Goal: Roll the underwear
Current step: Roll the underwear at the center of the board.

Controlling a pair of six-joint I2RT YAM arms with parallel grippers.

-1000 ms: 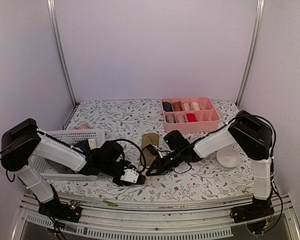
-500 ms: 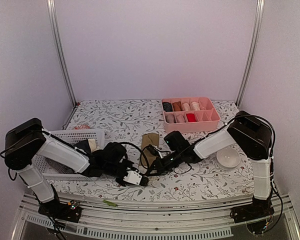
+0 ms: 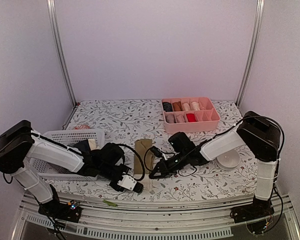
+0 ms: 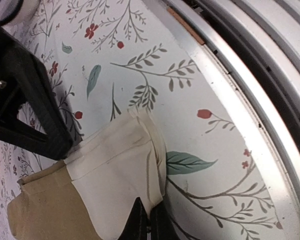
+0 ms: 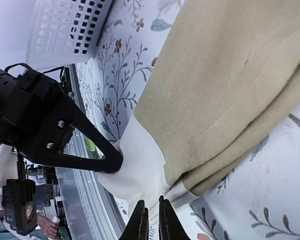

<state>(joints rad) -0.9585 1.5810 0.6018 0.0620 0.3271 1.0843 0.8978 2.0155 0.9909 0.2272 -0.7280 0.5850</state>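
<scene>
So the olive-tan cloth underwear lies flat on the floral tabletop, lower centre of the overhead view. Only the left hand is clenched on one of its cream waistband's near corners, I'd guess to keep it taut for an even roll.

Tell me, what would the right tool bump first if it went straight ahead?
The olive-tan underwear. The right tool is slightly open just above its cream edge, and more of that cloth lies straight ahead. The left tool sits off to one side, probably clear of that line.
</scene>
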